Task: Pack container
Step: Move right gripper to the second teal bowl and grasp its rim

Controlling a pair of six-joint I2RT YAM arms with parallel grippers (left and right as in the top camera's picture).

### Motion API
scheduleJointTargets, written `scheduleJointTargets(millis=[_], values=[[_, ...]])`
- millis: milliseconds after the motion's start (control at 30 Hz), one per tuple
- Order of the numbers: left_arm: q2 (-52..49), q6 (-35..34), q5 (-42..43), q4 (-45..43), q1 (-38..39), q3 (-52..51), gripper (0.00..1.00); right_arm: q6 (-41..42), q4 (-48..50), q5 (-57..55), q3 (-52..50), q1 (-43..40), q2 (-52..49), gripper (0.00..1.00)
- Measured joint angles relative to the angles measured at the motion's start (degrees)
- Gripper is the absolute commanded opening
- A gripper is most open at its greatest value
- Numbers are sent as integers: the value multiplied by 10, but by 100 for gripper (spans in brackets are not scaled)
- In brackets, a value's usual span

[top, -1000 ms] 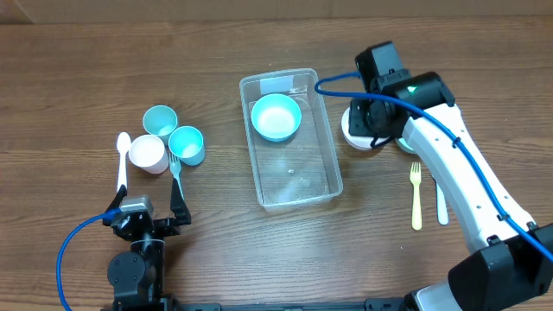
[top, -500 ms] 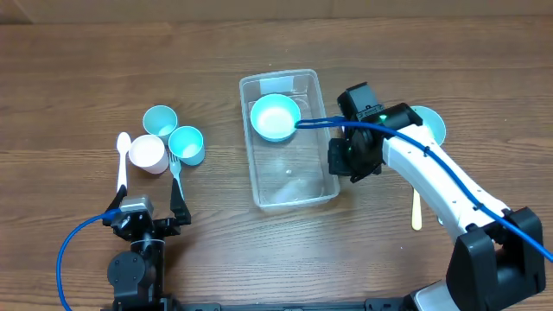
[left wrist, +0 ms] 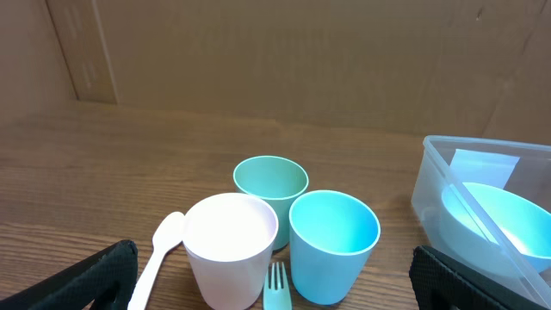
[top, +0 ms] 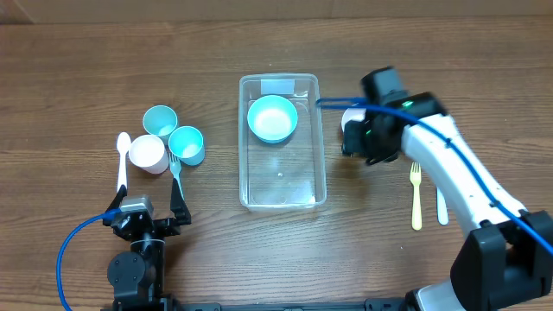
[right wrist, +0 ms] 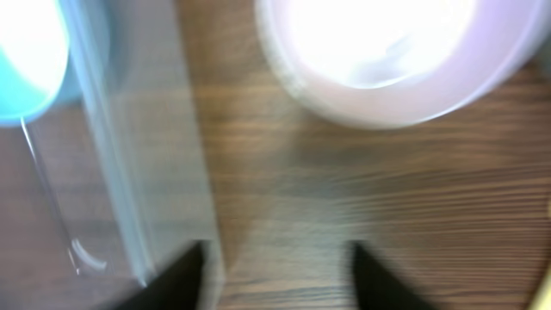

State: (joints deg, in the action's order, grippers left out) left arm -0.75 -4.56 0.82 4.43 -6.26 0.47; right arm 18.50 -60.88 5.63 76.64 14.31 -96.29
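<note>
The container [top: 282, 192], a clear rectangular tub, lies square at the table's middle with a teal bowl [top: 272, 118] in its far end. My right gripper [top: 352, 143] hovers just right of the tub's right wall, beside a white bowl [top: 351, 119]. In the blurred right wrist view its fingers [right wrist: 182, 277] stand apart over bare wood, open and empty, next to the container wall [right wrist: 129, 172], with the white bowl [right wrist: 387, 52] ahead. My left gripper [top: 147, 207] rests open at the near left, facing three cups [left wrist: 334, 237].
A teal cup [top: 160, 120], a blue cup [top: 186, 144] and a white cup [top: 147, 154] cluster at the left with a white spoon [top: 122, 160] and a teal fork [top: 174, 164]. A yellow fork [top: 416, 194] and a light blue utensil [top: 441, 204] lie at the right.
The right gripper went from shut to open and drew back right from the container's right wall. The container turned from tilted to square and sits further left. The left arm stayed still.
</note>
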Motion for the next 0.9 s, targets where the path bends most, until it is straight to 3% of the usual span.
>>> scheduleJointTargets(millis=[200, 333, 433, 500, 900], values=[[0, 0, 0, 0, 0, 0, 100, -44, -34, 14, 17, -153, 0, 100], [0, 0, 0, 0, 0, 0, 100, -47, -35, 14, 17, -264, 0, 80], [0, 0, 0, 0, 0, 0, 100, -46, -10, 10, 15, -333, 0, 77], [0, 0, 0, 0, 0, 0, 100, -44, 19, 10, 6, -339, 0, 73], [0, 0, 0, 0, 0, 0, 100, -37, 127, 16, -28, -337, -78, 67]])
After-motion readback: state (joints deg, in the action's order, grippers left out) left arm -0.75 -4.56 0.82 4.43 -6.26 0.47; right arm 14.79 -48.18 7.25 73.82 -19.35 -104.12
